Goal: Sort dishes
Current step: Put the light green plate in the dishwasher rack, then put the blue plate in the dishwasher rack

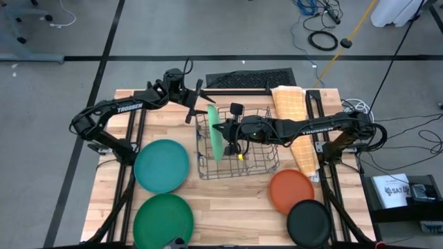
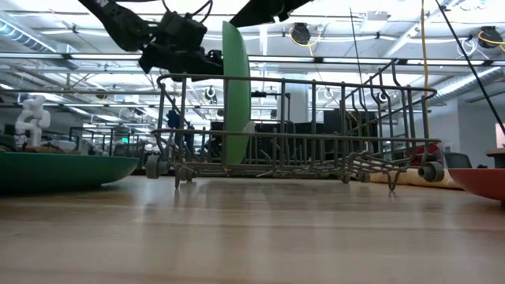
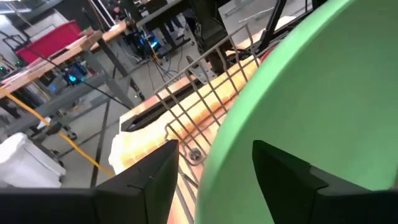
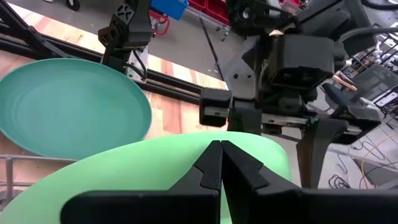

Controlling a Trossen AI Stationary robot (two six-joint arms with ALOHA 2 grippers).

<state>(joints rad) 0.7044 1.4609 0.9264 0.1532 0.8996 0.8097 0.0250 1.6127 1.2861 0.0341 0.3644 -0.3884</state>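
Light green plate (image 1: 216, 131) stands on its edge in the wire rack (image 1: 259, 162).
Right gripper (image 1: 230, 137) pinches its rim — fingers pressed tight on it; left gripper (image 1: 196, 109) hangs just beside it, fingers spread apart.

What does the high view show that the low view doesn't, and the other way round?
Only the high view shows the dark green plate, the black plate, the folded yellow-orange cloth, and the right end effector pinching the light green plate's rim. Only the low view shows the room behind. Both show the rack, the light green, teal and orange plates, and the left end effector open beside the rack.
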